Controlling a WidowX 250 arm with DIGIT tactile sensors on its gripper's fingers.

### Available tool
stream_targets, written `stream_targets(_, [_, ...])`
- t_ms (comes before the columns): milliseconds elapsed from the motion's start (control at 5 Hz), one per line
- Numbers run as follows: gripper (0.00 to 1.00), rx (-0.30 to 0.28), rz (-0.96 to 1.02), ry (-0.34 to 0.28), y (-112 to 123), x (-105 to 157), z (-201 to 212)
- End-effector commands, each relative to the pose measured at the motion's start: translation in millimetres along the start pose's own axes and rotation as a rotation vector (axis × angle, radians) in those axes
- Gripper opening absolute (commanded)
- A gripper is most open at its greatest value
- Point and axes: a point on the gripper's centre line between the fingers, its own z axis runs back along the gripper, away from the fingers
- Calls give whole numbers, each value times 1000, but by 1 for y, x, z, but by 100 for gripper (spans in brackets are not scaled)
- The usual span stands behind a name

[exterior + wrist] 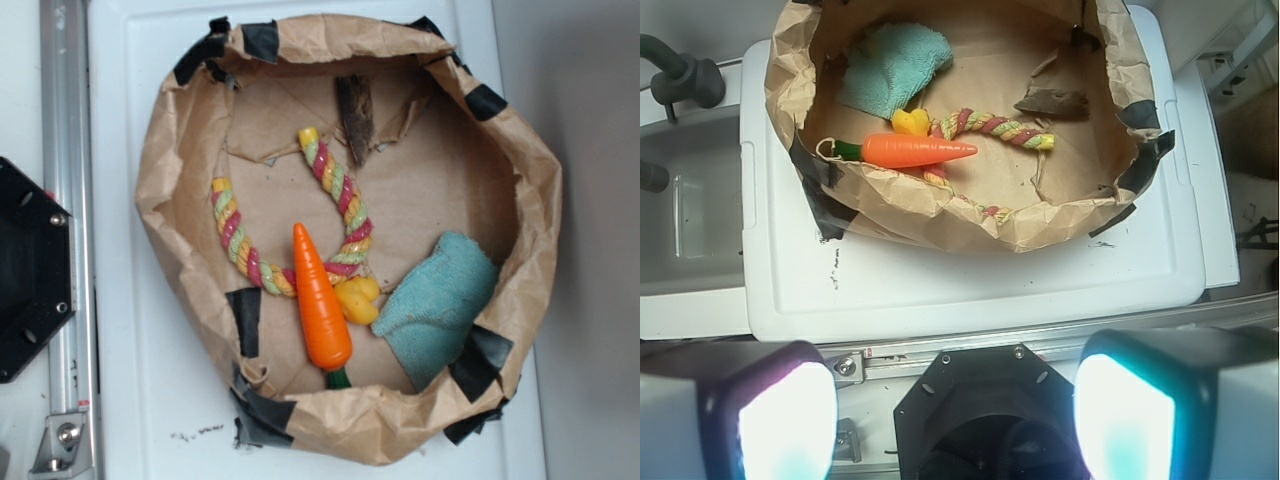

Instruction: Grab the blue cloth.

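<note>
White lid [130,200] carries paper-walled bin [170,160]. Blue cloth [440,300] bunched against bin wall, touching yellow toy [360,298]. Likely soft, light, compliant: pinch raised fold. Gripper [950,420] pads spread apart, well clear.

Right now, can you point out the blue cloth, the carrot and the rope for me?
blue cloth [440,305]: exterior view, middle of the fuzzy fabric.
carrot [320,300]: exterior view, middle of the orange body.
rope [232,228]: exterior view, left strand of the striped loop.
</note>
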Motion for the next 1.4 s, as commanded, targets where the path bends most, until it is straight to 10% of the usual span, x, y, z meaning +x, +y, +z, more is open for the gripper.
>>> stream_targets(0, [100, 0, 0, 0, 0, 0, 0])
stream_targets(600, [100, 51, 123, -76, 4, 137, -121])
stream_targets(1200, [100, -29, -64, -74, -16, 177, -197])
